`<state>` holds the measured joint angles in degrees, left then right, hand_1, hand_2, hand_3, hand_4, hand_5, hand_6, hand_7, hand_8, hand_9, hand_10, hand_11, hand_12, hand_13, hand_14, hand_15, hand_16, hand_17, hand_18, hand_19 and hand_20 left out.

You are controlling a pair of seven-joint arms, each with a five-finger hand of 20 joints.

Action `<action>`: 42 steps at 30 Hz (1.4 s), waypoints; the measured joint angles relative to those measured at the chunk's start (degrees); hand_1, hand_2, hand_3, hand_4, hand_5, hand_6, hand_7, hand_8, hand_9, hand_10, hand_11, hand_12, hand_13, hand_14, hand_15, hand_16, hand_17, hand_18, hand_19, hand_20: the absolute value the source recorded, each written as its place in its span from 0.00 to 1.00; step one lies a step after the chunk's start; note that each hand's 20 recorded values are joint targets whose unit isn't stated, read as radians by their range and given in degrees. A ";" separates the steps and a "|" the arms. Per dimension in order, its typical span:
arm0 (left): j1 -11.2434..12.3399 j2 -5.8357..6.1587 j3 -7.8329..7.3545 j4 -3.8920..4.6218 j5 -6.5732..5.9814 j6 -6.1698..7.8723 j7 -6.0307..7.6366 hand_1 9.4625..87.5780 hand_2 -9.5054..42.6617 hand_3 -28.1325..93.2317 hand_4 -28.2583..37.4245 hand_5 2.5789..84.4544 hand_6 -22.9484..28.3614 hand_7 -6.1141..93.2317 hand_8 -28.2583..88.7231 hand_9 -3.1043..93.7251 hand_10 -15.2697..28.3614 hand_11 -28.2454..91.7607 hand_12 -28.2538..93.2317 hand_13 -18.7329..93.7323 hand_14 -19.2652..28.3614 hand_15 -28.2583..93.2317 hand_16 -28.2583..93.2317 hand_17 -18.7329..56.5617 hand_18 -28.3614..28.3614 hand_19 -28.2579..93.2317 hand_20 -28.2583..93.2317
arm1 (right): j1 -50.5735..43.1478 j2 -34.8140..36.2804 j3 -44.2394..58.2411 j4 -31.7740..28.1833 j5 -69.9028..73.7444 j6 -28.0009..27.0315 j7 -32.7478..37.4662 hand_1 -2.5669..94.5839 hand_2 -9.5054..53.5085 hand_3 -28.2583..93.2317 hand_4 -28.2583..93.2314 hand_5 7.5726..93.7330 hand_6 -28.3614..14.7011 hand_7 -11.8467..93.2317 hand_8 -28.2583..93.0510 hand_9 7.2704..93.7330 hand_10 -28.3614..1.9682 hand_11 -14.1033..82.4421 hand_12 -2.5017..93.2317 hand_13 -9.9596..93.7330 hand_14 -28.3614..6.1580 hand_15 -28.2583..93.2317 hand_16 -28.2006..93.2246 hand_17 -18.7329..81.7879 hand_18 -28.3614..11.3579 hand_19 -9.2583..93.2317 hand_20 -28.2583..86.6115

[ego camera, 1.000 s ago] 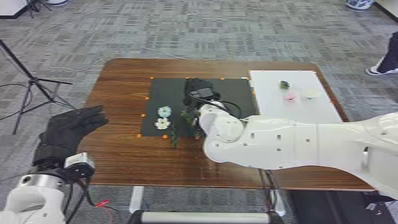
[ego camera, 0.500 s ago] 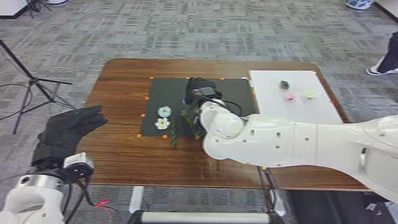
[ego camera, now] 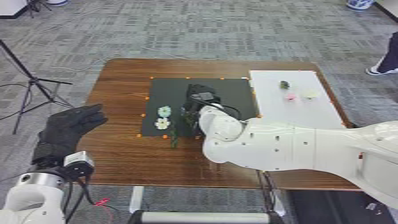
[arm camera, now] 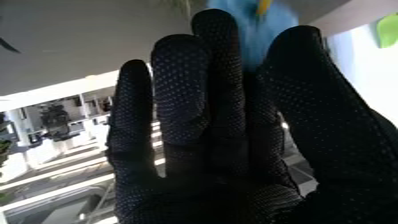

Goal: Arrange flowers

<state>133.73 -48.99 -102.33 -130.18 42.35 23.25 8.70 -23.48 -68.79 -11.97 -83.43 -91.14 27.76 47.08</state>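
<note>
In the head view, my right hand (ego camera: 201, 93) is low over the black mat (ego camera: 233, 91). A light blue flower (ego camera: 164, 112) and a white flower (ego camera: 163, 123) lie on the mat's left part, with green stems (ego camera: 174, 138) reaching past its near edge. More greenery is partly hidden by my right wrist. In the right wrist view, the fingers and thumb of my right hand (arm camera: 182, 105) are nearly straight, and a blurred blue flower (arm camera: 266, 22) shows beyond their tips; contact is unclear. My left hand (ego camera: 71, 127) is nearly closed beside the table's left edge.
A white board (ego camera: 306, 112) on the table's right carries a green piece (ego camera: 284, 85), a pink flower (ego camera: 290, 97) and a pale yellow flower (ego camera: 309, 94). My right arm crosses the table's near right part. A black tripod (ego camera: 34, 79) stands on the floor at the left.
My right hand has moved down slightly toward the mat, and its arm has shifted with it. The flowers in view and my left hand remain about where they were.
</note>
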 measured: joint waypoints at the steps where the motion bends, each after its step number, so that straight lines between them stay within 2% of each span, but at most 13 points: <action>1: 0.00 -0.01 0.00 0.00 0.00 0.00 0.00 0.19 0.15 0.95 0.10 0.65 0.70 0.22 0.15 0.52 0.82 0.55 0.34 0.46 0.90 0.70 0.16 0.17 0.81 0.59 0.34 | -0.07 0.00 0.00 -0.01 0.00 -0.12 0.04 0.49 0.00 0.87 0.00 0.65 0.64 0.35 0.11 0.81 0.60 0.39 0.30 0.76 0.57 0.76 0.39 0.42 0.16 0.96 0.26; 12: 0.20 -0.12 -0.13 -0.02 0.11 0.04 -0.32 0.19 0.15 0.95 0.10 0.65 0.70 0.22 0.15 0.52 0.82 0.55 0.34 0.46 0.90 0.70 0.16 0.17 0.81 0.59 0.34 | 0.28 0.02 -1.23 -0.66 -1.80 0.35 1.86 0.44 0.00 0.90 0.00 0.62 0.62 0.34 0.09 0.77 0.49 0.48 0.21 0.74 0.50 0.78 0.37 0.40 0.12 0.95 0.27; 15: 0.96 -0.11 -0.46 -0.29 -0.02 0.24 -0.13 0.19 0.15 0.95 0.10 0.65 0.70 0.22 0.15 0.52 0.82 0.55 0.34 0.46 0.90 0.70 0.16 0.17 0.81 0.59 0.34 | 0.99 0.29 -2.14 -1.53 -2.30 0.67 2.12 0.43 0.00 0.90 0.00 0.62 0.62 0.34 0.09 0.76 0.48 0.48 0.21 0.74 0.49 0.78 0.37 0.40 0.12 0.95 0.28; 24: 7.02 0.21 -2.01 -2.09 -1.62 2.79 2.72 0.19 0.16 0.95 0.10 0.65 0.71 0.22 0.15 0.52 0.82 0.55 0.34 0.46 0.90 0.70 0.16 0.17 0.81 0.59 0.34 | 6.88 4.66 -4.68 -9.51 -2.87 0.94 0.79 0.43 0.01 0.90 0.01 0.62 0.62 0.34 0.09 0.76 0.47 0.48 0.21 0.73 0.49 0.78 0.37 0.39 0.12 0.95 0.28; 30: 8.64 1.08 -2.05 -2.74 -2.84 4.49 4.39 0.19 0.16 0.95 0.10 0.66 0.71 0.22 0.15 0.52 0.82 0.55 0.34 0.46 0.90 0.70 0.16 0.17 0.81 0.59 0.34 | 12.46 8.21 -5.57 -11.86 -2.86 0.59 -0.65 0.43 0.02 0.90 0.01 0.62 0.62 0.33 0.09 0.75 0.47 0.47 0.21 0.73 0.47 0.78 0.37 0.39 0.11 0.94 0.28; 34: 9.33 1.87 -2.19 -3.23 -3.55 5.61 5.47 0.19 0.16 0.95 0.10 0.66 0.71 0.22 0.15 0.52 0.82 0.55 0.34 0.46 0.90 0.70 0.16 0.17 0.81 0.59 0.34 | 15.48 11.31 -5.75 -12.83 -2.31 -2.12 -1.83 0.43 0.03 0.90 0.01 0.61 0.63 0.33 0.09 0.75 0.46 0.46 0.21 0.73 0.47 0.78 0.37 0.39 0.12 0.94 0.29; 38: 10.36 2.90 -2.51 -3.67 -4.27 6.55 6.49 0.19 0.16 0.95 0.10 0.66 0.71 0.22 0.15 0.52 0.82 0.55 0.34 0.46 0.90 0.70 0.16 0.17 0.81 0.59 0.34 | 18.59 15.44 -6.09 -13.35 2.53 -9.34 -4.81 0.41 0.05 0.89 0.01 0.58 0.62 0.32 0.10 0.73 0.45 0.45 0.20 0.72 0.45 0.78 0.37 0.38 0.11 0.93 0.29; 40: 10.57 3.24 -2.52 -3.70 -4.42 6.75 6.66 0.19 0.16 0.95 0.10 0.66 0.71 0.22 0.15 0.52 0.82 0.55 0.34 0.46 0.90 0.70 0.16 0.17 0.81 0.59 0.34 | 19.95 17.53 -6.69 -13.43 4.91 -12.54 -5.12 0.38 0.08 0.88 0.02 0.56 0.61 0.31 0.10 0.70 0.42 0.44 0.20 0.71 0.43 0.78 0.37 0.38 0.11 0.93 0.29; 42: 10.62 3.47 -2.52 -3.70 -4.51 6.86 6.74 0.19 0.16 0.95 0.10 0.66 0.71 0.22 0.15 0.52 0.82 0.55 0.34 0.46 0.90 0.70 0.16 0.17 0.81 0.59 0.34 | 21.65 19.48 -8.88 -13.25 5.70 -13.29 -5.06 0.36 0.09 0.88 0.02 0.53 0.61 0.30 0.10 0.65 0.37 0.41 0.19 0.68 0.41 0.78 0.37 0.37 0.10 0.92 0.29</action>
<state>144.35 -45.52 -104.85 -133.88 37.84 30.11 15.44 -1.83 -49.31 -20.85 -96.68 -85.44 14.47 42.03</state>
